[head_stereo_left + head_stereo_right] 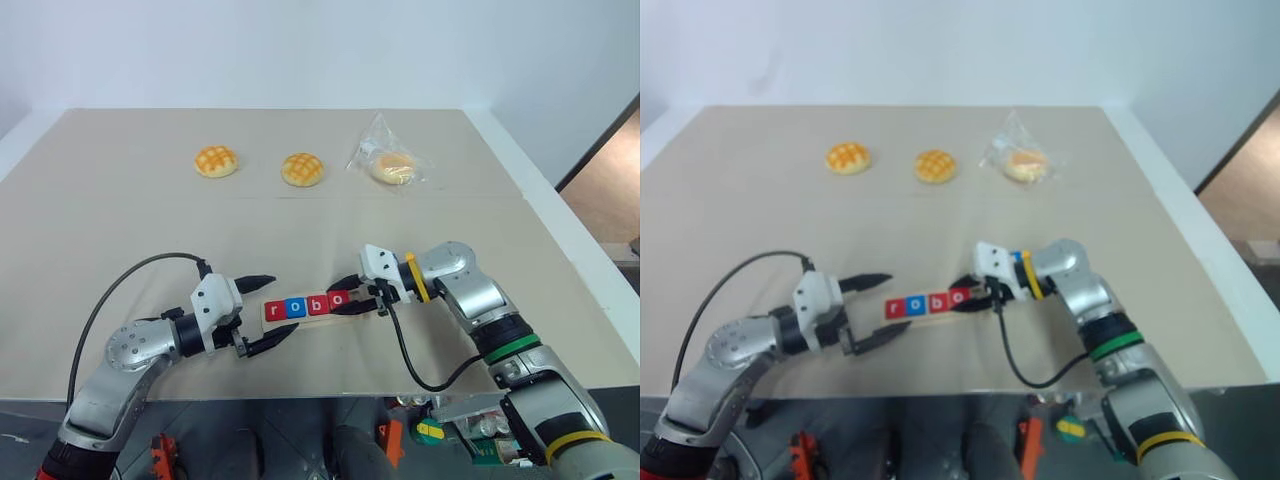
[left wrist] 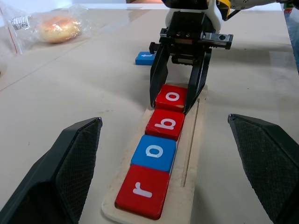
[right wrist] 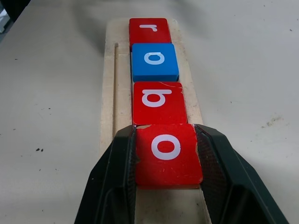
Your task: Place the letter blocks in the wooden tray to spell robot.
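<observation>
The right gripper (image 3: 166,186) has its jaws clamped on a red square tile marked "o" (image 3: 167,153), the fourth in the long pale wooden tray (image 2: 194,140) after red "r" (image 2: 144,190), blue "o" (image 2: 154,152) and red "b" (image 2: 167,123). The left gripper (image 1: 268,312) hangs with jaws wide apart at the tray's "r" end. The left wrist view shows a blue "t" tile (image 2: 145,58) on the beige desk (image 1: 120,230) behind the right gripper. Far back lie two golden buns (image 1: 216,161) and a bagged bun (image 1: 392,166).

Red r tile (image 2: 142,191), blue o tile (image 2: 154,152), red b tile (image 2: 166,124), red second o tile (image 2: 172,97).
</observation>
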Robot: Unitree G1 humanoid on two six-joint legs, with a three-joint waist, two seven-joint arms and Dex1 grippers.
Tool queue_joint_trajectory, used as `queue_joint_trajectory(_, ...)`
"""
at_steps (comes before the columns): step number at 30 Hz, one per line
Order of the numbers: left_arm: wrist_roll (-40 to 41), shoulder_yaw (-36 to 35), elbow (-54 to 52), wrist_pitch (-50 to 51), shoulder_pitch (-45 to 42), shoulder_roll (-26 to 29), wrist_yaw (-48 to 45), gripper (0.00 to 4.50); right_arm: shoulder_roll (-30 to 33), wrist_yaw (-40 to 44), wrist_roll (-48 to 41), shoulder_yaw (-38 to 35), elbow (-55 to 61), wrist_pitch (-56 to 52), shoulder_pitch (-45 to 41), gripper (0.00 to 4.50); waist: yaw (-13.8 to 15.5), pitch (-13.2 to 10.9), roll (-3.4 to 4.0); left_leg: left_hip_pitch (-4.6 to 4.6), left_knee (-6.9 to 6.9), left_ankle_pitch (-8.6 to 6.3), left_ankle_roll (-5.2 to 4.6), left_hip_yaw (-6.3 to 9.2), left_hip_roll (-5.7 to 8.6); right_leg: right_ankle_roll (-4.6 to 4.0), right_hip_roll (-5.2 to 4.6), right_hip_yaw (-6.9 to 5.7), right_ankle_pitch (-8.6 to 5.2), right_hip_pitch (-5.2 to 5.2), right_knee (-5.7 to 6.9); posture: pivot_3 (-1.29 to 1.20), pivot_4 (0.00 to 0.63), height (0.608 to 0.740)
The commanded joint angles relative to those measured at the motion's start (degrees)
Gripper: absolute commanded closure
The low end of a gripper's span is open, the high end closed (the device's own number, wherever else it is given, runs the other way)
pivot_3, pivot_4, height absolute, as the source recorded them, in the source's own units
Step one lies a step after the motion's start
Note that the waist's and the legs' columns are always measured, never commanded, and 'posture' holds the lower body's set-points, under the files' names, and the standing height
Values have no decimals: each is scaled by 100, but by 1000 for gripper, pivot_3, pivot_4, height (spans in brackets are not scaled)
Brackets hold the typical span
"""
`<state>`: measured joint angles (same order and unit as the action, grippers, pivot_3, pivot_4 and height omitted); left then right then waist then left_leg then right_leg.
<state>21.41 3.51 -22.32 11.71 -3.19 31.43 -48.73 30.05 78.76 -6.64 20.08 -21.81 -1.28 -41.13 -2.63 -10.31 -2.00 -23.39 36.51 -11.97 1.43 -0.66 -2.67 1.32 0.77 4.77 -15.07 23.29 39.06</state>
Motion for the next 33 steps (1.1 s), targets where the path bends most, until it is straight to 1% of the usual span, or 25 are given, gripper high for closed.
queue_joint_trajectory(1,3,-31,-235,-10,10,38,42,0,-45,138,35,-30,-98,96,-181,2766,0,0,0,0,0,0,0,0,0,1,0,0,0,0,0,0,150,740)
queue_joint_trajectory(9,-34,0,-193,-19,-6,16,77,0,-70,259,-45,-89,-126,-103,-231,2766,-1,0,0,1,0,0,0,1,0,-2,0,-1,1,-1,1,0,150,740)
queue_joint_trajectory(16,88,19,-192,38,-68,-19,17,0,-67,351,-69,-96,-157,-168,-217,2766,0,0,0,2,0,0,0,1,-1,-2,1,-1,1,-1,1,0,150,740)
queue_joint_trajectory(24,680,-15,-388,623,-111,-23,-75,0,-161,422,-212,-181,-233,-306,-233,2766,-2,0,0,1,0,0,0,1,-1,-2,1,-1,1,-1,1,0,150,740)
queue_joint_trajectory(29,633,-18,-390,640,-129,32,-90,0,-179,466,-246,-189,-279,-363,-258,2766,-3,0,0,1,0,0,0,2,-1,-1,1,-1,1,-1,1,0,150,740)
queue_joint_trajectory(33,561,7,-382,604,-130,55,-80,0,-191,424,-201,-215,-410,-155,-272,2766,-2,0,0,1,0,0,1,2,-1,-1,1,-1,0,-1,1,0,150,740)
